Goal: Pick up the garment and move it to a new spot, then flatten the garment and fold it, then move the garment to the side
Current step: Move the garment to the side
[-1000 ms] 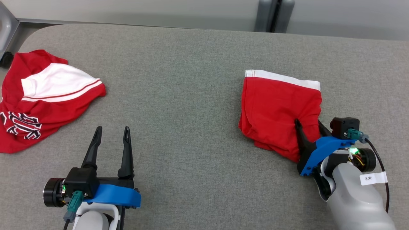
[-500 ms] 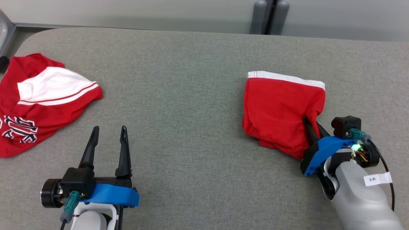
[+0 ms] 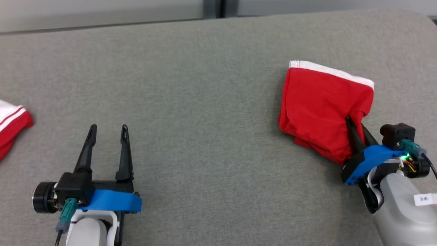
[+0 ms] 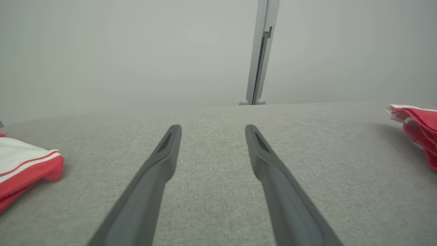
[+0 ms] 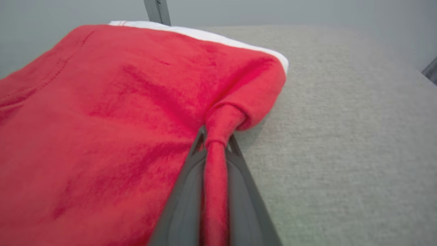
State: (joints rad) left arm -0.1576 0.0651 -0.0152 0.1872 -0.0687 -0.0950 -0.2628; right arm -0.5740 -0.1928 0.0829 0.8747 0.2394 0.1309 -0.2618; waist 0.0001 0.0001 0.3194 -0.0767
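Nearest the robot, the left gripper (image 3: 109, 127) sits low over the grey padded table (image 3: 205, 85), its 2 dark fingers spread wide with nothing between them. Over on the right, the right gripper (image 3: 355, 122) is pinched tight on the near right corner of the red garment (image 3: 317, 99). In the right wrist view a twisted rope of red cloth is squeezed between its 2 fingers (image 5: 186, 191) and runs down their length. From that pinch the garment spreads away and to the left of the gripper, a rough folded rectangle lying on the right part of the table. Its white band (image 3: 331, 72) runs along the far edge. Well apart, at the left edge of the head view, lies a corner of a second red-and-white garment (image 3: 12, 119). Beyond the table stands a pale wall with a grey post (image 4: 261, 51).
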